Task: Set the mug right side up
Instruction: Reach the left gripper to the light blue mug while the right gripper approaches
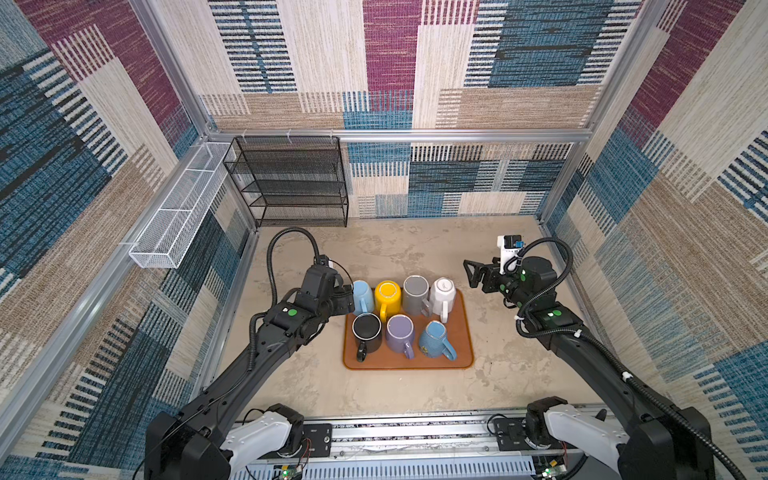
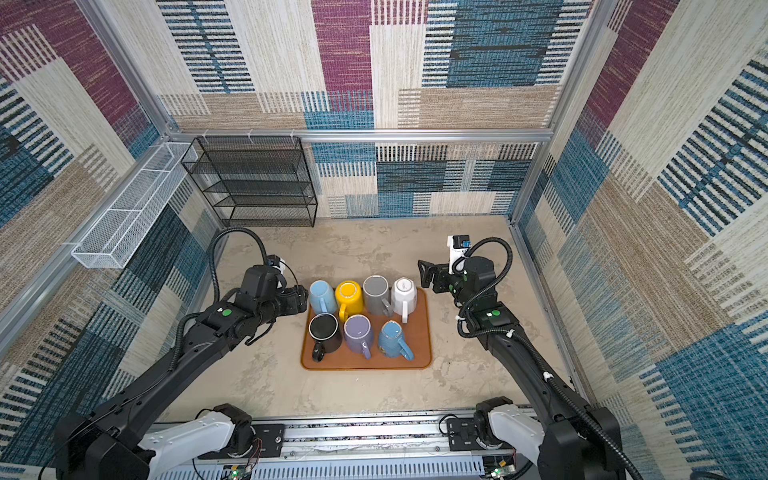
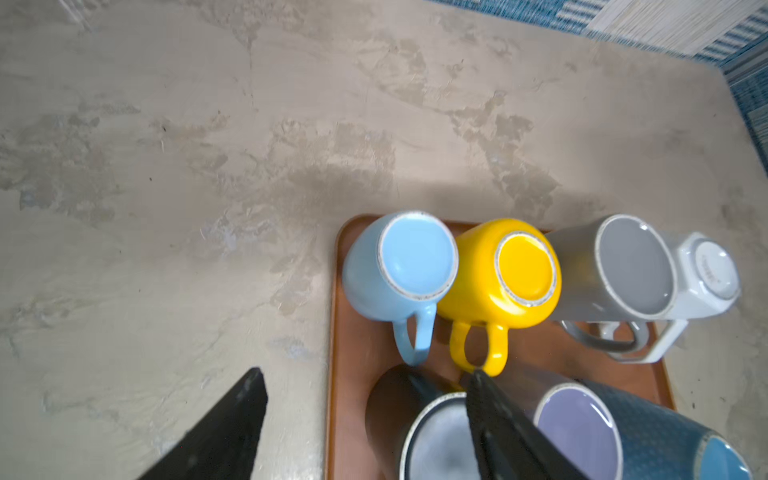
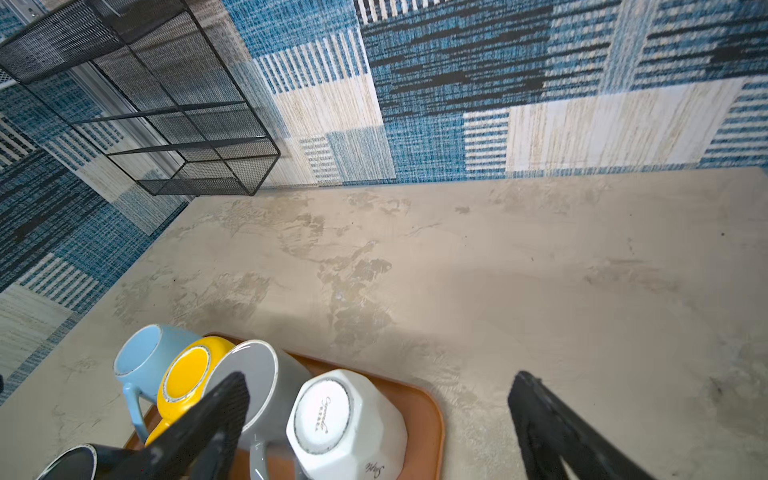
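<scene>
Your left arm reaches forward from its base with the elbow bent, and its wrist sits by the far left corner of the tray (image 1: 461, 345). The left end effector (image 3: 365, 372) tips downward there, its fingers (image 3: 232, 428) apart and pinching nothing. In the left wrist view one finger hangs over bare worktop (image 1: 395, 249), the other over the black mug (image 3: 436, 436).

The light blue mug (image 3: 415, 253) stands just beside that end effector in the tray's far left corner, base up as far as you can judge. The yellow mug (image 3: 525, 268) next to it and the white mug (image 4: 328, 411) at the other end of the back row are base up too.

Your right arm is raised above the worktop to the right of the tray, its wrist bent so the right end effector (image 4: 379, 375) points roughly level toward the back row. Its jaws are spread wide and empty.
</scene>
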`<state>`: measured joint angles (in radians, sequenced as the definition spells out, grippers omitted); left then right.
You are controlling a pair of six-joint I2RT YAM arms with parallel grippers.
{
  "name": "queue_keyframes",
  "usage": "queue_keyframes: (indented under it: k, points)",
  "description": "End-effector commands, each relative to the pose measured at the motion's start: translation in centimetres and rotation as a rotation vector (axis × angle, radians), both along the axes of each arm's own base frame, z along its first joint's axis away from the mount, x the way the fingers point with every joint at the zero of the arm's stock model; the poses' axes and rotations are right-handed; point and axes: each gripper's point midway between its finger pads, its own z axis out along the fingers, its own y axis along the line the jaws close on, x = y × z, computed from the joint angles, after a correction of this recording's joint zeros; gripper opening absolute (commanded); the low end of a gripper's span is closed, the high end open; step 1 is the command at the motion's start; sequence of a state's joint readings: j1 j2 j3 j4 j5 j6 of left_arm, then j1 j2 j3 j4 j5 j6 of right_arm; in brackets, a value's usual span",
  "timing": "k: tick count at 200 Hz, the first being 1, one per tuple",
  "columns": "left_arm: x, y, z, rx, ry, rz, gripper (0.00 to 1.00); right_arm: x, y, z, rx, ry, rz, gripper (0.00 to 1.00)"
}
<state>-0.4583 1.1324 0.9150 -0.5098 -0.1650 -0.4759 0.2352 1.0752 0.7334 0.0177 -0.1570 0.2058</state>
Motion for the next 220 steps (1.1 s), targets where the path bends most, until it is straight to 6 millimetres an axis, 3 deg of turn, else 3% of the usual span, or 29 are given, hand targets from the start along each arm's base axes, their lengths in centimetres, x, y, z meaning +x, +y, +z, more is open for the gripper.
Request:
queue_keyframes:
  k: [1,37,105,132,171,220]
  points:
    - [-0.4,-0.4,-1.2,-0.005,0.058,0.051,0.73,-0.2,0.4,-0.3,0.037,0.023,0.010,1.00]
    - [0.1,-2.7,-2.4,0.031,0.107,-0.004,0.72,-0.8,0.8,-1.6,0.053,0.055,0.030,1.00]
    - [0.9,-5.2,-4.0,0.097,0.158,-0.052,0.72,-2.1,2.0,-3.7,-0.003,0.160,0.095,1.00]
    - [0.9,-5.3,-5.1,0.123,0.182,-0.046,0.69,-2.3,1.9,-3.4,0.000,0.148,0.092,1.00]
    - [1.8,-5.0,-6.1,0.176,0.188,-0.021,0.56,-2.2,2.0,-3.6,-0.008,0.154,0.092,1.00]
    - [3.1,-5.4,-7.5,0.223,0.208,-0.017,0.53,-2.3,1.8,-4.2,-0.022,0.166,0.082,1.00]
